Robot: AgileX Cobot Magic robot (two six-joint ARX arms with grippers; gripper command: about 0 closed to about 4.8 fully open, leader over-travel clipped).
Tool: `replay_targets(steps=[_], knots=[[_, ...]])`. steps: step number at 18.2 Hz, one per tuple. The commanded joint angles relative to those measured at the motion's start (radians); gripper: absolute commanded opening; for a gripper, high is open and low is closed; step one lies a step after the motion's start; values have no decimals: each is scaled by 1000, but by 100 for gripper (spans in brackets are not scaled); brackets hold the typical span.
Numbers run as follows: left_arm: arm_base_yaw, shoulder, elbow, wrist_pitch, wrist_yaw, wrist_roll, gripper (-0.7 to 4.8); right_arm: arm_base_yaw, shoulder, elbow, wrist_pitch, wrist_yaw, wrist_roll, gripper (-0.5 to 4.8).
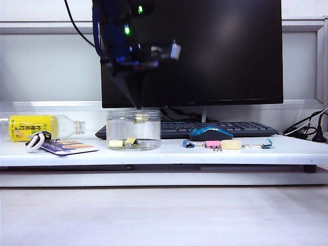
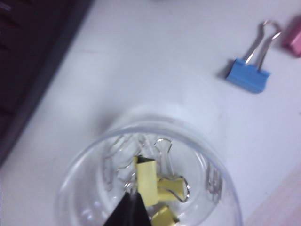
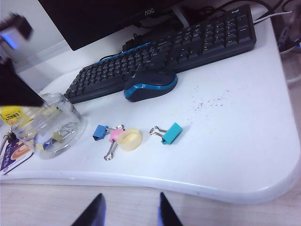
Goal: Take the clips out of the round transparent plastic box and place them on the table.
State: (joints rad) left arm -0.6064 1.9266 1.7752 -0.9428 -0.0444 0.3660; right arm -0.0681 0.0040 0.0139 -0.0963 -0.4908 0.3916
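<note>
Pale wood-grain surface [image 1: 164, 215] sits nearest in the exterior view; behind it the white table [image 1: 287, 151] carrying monitor [image 1: 215, 51], keyboard [image 1: 225, 127], mouse [image 1: 210, 132]; round transparent plastic box [image 1: 134, 130] stands on the table left of centre, yellow-labelled bottle [image 1: 36, 126] lying further left; left gripper [image 2: 130, 209] reaches down into the box mouth, jaws closed on one of the clips [image 2: 146, 181], which sits up near the rim; more yellow clips lie on the box floor; right gripper [image 3: 128, 211] hangs well back over the table's front edge, fingers apart, holding nothing; blue clip [image 2: 248, 75], pink clip [image 3: 114, 135], teal clip [image 3: 171, 133] lie outside the box.
</note>
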Motion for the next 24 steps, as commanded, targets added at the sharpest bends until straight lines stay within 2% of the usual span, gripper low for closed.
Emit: replay_targets(steps=[1,4,6,8,12,17,20,22,23,24], knots=[[1,-61,4,-14,-2,1,-6,0,-2,3,10,2,-4,148],[30,-126,4,-21,-77,-3,-6,0,-2,3,1,2,-4,148],[75,-150,4,-35,-92,-27,-6,0,-2,3,-13,3,-8,148],[150,-149,0,-61,-58,-46,-6,1,-2,3,-16,1,-11,148],[261,-131,-36,-37,136,-90,-6,1,-2,3,-16,1,-11,148],[256,-89,-120,53,163,-88,-6,0,-2,3,-17,3,-11,148],[248,-44,-123,63,94,-93,0,0,-2,3,-19,2,-11,148],[248,-32,-124,61,93,-94,69,0,-2,3,-19,2,-11,148],[248,-30,-124,62,92,-94,90,0,-2,3,-20,2,-11,148],[248,-30,-124,62,92,-94,90,0,-2,3,-20,2,-11,148]])
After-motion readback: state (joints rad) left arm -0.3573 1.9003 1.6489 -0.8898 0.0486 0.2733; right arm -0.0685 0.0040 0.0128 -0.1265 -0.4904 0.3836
